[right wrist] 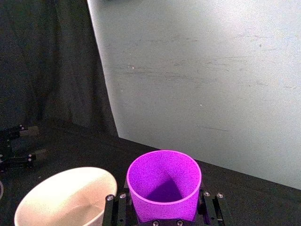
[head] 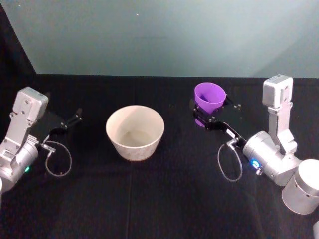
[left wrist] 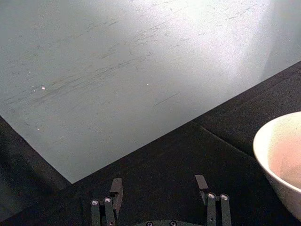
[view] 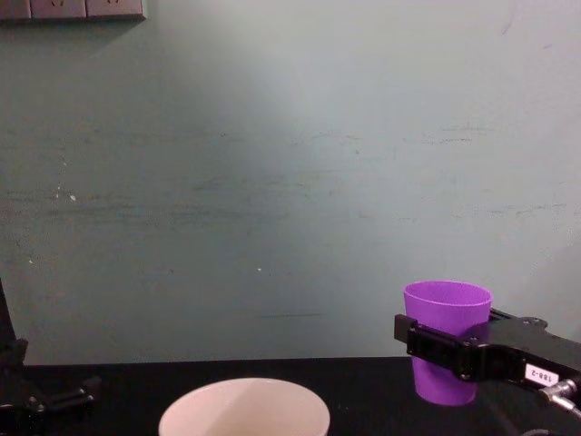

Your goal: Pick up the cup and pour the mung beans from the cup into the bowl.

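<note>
Right gripper (head: 214,110) is clamped around the middle of the purple cup (head: 209,95). The cup is upright, toward the far right of the bench (head: 159,199). Off-white bowl (head: 134,132) stands mid-bench, apart from the cup. Left gripper (head: 70,121) sits near the left edge, fingers spread, empty.

I see the cup (head: 206,95) plain bright purple, the bowl (head: 135,145) plain off-white, the table cloth (head: 164,199) black, the wall (head: 174,35) pale grey-green, and my right gripper (head: 214,112) black.
</note>
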Motion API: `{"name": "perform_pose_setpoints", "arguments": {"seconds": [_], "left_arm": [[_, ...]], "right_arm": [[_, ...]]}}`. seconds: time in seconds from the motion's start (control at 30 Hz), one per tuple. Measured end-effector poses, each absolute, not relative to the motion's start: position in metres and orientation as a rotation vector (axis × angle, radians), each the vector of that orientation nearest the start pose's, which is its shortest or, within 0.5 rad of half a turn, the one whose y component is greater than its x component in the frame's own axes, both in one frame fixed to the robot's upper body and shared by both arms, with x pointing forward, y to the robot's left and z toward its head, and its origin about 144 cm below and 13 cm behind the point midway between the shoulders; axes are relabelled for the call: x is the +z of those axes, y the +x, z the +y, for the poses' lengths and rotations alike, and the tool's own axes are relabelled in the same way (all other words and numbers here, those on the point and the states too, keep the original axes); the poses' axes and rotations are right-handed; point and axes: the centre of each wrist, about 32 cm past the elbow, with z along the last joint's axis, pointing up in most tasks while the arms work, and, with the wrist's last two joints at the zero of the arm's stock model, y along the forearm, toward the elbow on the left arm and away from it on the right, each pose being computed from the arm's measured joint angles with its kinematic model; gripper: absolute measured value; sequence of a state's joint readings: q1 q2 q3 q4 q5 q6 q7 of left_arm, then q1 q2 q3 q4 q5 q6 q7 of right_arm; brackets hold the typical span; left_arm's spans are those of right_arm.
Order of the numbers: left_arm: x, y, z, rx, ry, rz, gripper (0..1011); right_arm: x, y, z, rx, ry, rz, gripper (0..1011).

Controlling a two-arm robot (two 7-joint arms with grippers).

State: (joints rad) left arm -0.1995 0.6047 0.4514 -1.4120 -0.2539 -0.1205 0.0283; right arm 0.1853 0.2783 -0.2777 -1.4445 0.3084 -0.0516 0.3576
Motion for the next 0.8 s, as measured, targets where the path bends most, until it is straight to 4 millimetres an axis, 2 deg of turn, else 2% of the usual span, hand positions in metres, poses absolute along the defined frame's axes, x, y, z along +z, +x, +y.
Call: {"name": "perform_pose_setpoints", "arguments": {"seconds": [0.8], "left_arm": [[1.1398, 0.4886, 0.3097, 1.248, 0.305, -0.285, 1000]], "right_arm": [[1.1547, 0.5025, -0.2347, -0.984, 0.018, -0.032, 735]]}}
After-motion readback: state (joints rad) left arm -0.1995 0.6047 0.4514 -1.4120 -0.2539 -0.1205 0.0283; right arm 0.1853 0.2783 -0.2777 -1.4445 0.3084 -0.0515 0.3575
